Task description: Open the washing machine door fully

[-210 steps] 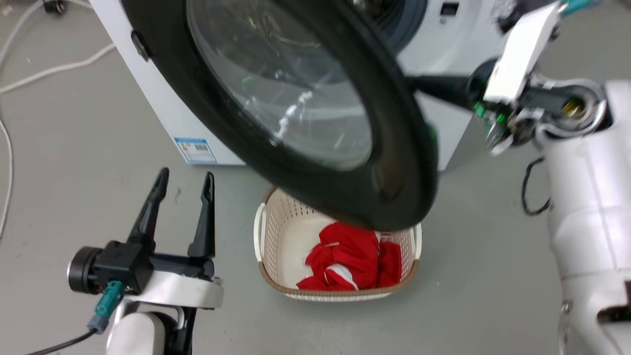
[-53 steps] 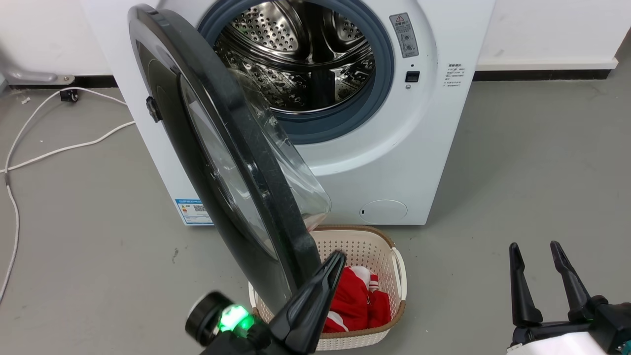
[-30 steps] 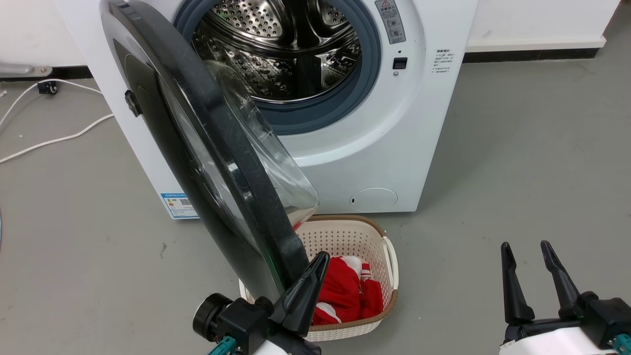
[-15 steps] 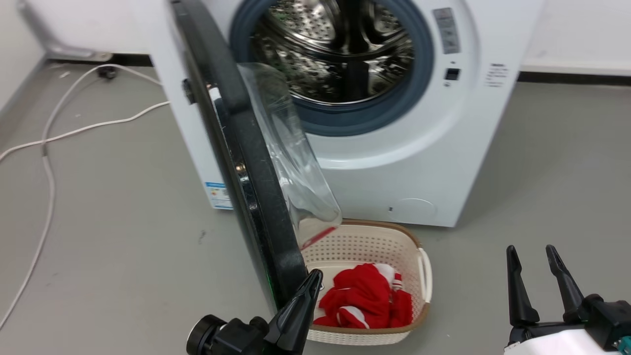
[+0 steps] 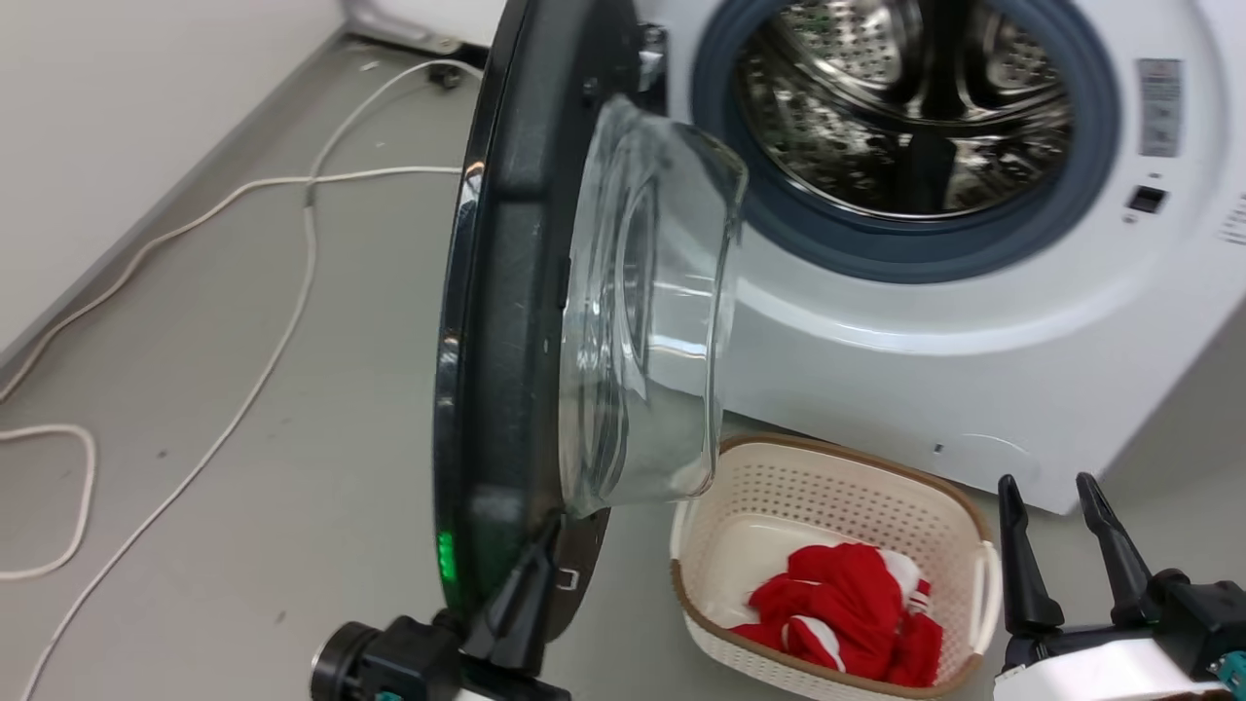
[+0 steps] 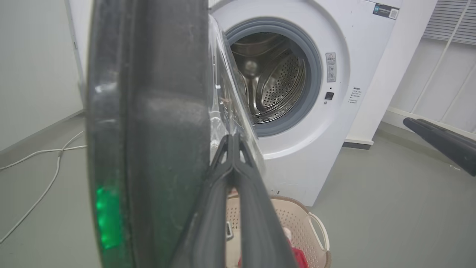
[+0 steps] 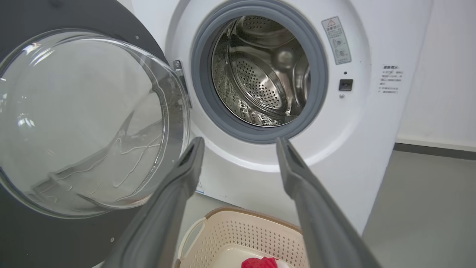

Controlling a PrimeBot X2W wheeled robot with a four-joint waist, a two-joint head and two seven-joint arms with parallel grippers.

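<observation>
- The washing machine door (image 5: 496, 292) has swung wider than a second ago and stands edge-on, left of the drum (image 5: 915, 117).
- Left gripper (image 6: 232, 149): fingers pressed together, tips at the door's inner face.
- Right gripper (image 5: 1048, 492): fingers spread, empty.

the washing machine door (image 5: 501, 292) stands edge-on out from the machine (image 5: 973, 350), walling the left of the drum mouth (image 5: 915, 107), its glass bowl (image 5: 647, 321) bulging into that gap. the mouth is clear from front and right; a basket (image 5: 847, 492) sits on the floor (image 5: 243, 467) below it, and a white cable (image 5: 310, 190) crosses the floor left of the door.
</observation>
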